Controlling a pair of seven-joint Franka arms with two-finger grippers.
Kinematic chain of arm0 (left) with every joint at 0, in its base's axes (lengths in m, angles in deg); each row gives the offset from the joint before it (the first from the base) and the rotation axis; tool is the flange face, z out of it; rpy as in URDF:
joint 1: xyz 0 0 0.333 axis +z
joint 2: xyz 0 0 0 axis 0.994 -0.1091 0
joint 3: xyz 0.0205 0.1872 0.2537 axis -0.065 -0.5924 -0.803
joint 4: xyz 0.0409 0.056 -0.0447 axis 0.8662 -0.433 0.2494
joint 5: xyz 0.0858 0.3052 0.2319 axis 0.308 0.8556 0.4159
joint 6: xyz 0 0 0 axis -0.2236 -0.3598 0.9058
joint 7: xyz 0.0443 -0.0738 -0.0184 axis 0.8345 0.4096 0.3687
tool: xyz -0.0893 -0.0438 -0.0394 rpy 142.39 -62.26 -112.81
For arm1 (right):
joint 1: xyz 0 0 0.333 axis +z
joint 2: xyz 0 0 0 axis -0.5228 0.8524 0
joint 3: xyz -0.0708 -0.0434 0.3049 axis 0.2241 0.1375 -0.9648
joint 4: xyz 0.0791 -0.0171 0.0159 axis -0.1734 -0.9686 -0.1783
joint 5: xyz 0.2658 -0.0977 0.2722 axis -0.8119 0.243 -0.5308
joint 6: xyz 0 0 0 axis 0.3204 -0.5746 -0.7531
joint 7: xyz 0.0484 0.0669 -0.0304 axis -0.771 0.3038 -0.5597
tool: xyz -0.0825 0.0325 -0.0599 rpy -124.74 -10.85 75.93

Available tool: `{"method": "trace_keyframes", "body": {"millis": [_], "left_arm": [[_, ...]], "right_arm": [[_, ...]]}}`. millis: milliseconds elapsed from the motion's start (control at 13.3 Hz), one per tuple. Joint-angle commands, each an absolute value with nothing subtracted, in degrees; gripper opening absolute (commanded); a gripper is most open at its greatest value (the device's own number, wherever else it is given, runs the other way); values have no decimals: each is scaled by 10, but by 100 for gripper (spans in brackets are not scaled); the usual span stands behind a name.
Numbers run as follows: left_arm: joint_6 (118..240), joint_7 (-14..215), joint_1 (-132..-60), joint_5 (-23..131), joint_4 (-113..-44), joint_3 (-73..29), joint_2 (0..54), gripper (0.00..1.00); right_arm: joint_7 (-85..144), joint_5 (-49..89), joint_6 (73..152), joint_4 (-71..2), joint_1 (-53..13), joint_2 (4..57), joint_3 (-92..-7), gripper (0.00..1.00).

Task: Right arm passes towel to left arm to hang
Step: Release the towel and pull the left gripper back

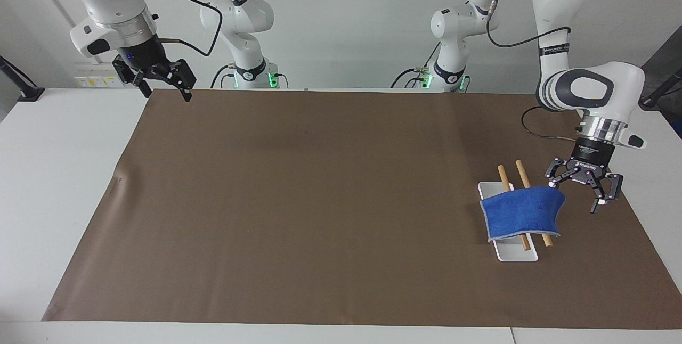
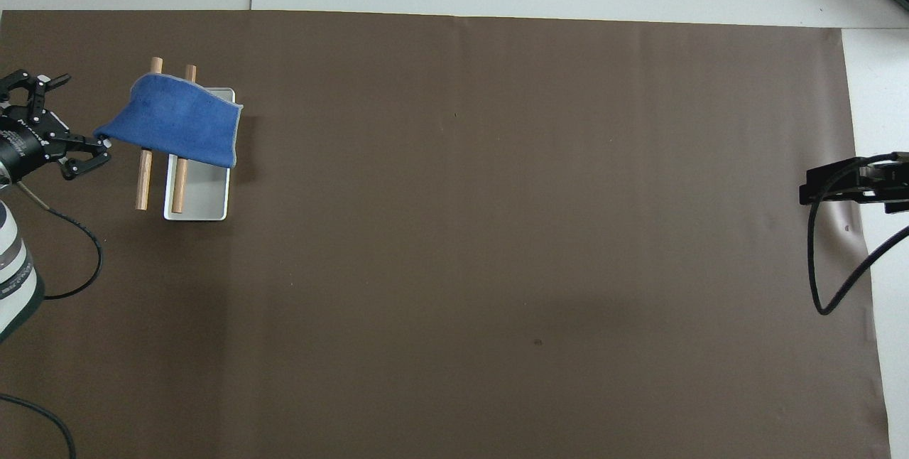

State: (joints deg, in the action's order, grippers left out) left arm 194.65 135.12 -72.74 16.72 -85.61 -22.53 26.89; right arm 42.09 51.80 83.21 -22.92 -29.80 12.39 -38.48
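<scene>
I find the towel (image 1: 522,215) draped over two wooden rods (image 1: 523,175) above a white tray (image 1: 514,253) at the left arm's end of the table. The left gripper (image 1: 581,194) hangs just beside it, jaws spread wide and holding nothing. The right gripper (image 1: 162,86) waits raised over the mat's (image 1: 319,200) edge at its own end, likewise open and empty.

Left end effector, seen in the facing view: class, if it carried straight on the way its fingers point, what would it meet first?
The left end effector points down at a slant, open, beside the towel. Going straight on it would probably meet the blue towel first, though depth is uncertain; one finger stands very close to the towel's edge.
</scene>
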Motion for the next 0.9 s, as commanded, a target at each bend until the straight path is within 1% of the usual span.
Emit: {"method": "trace_keyframes", "body": {"millis": [0, 226, 452, 602, 828], "left_arm": [[1914, 1350, -707, 224, -842, -221, 274, 100], [1900, 1350, -699, 292, -825, -220, 274, 100], [1863, 1349, -692, 365, -800, -223, 270, 100], [1840, 1349, -694, 440, -779, -223, 270, 100], [1775, 1349, -706, 565, -736, -222, 271, 100]], "right_arm": [[413, 514, 842, -247, -298, 107, -381, 100], [415, 514, 831, -248, -297, 107, -381, 100], [415, 514, 836, -252, -298, 106, -381, 100], [414, 514, 837, -253, -298, 106, -381, 100], [418, 514, 836, -254, -297, 103, -381, 100]]}}
